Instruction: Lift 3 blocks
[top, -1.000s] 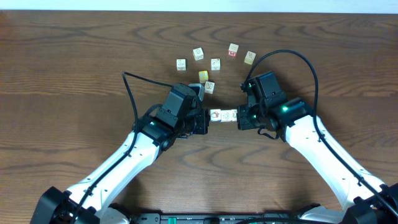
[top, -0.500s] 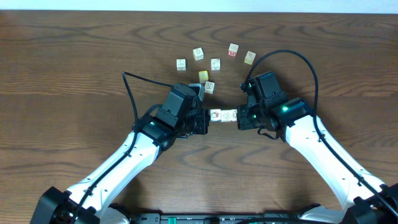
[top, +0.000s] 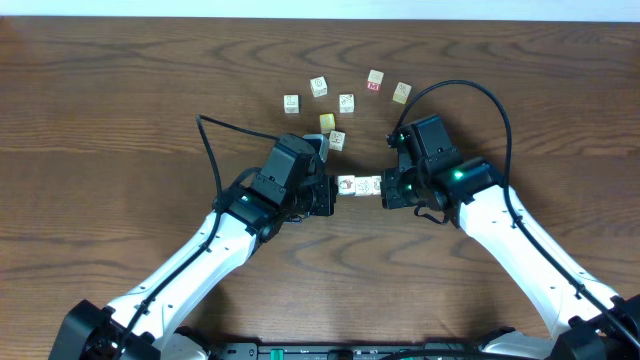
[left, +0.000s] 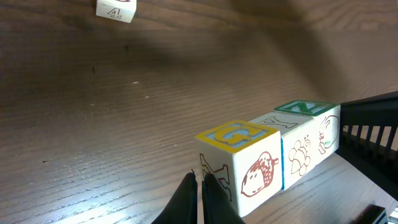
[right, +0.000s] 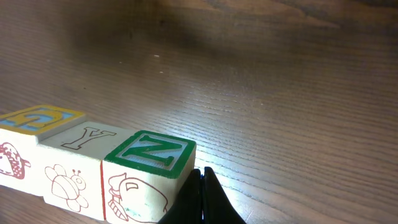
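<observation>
Left gripper (top: 330, 190): jaws pressed flat together with nothing between them. The closed tips butt against the outer end face of the G block (left: 239, 162).

The row of three blocks (top: 358, 185) runs straight from the left tips to the right tips.
- The G block is against the left tips.
- The Y block (left: 292, 140) is in the middle, touched by neither gripper.
- The N block (right: 146, 171) is against the right tips.
- The block faces meet with no gap visible.

Right gripper (top: 386, 188): jaws likewise shut on nothing, tips pushed into the end face of the N block.

The row is clear of the table (top: 120, 120).

Risks (my judgement):
- The hold is end pressure only. If either arm eases outward, the Y block, kept in only by friction, would probably drop out first.
- Each contact is one narrow closed tip. If the two pushes are not in line, the row could buckle up or sideways, the end blocks pivoting on the tips.
- If the two arms rise unevenly, the row tilts and a joint could slip.
- A loose cube (top: 337, 139) lies just beyond the left jaws, but a sideways swing there would pass well above it.
</observation>
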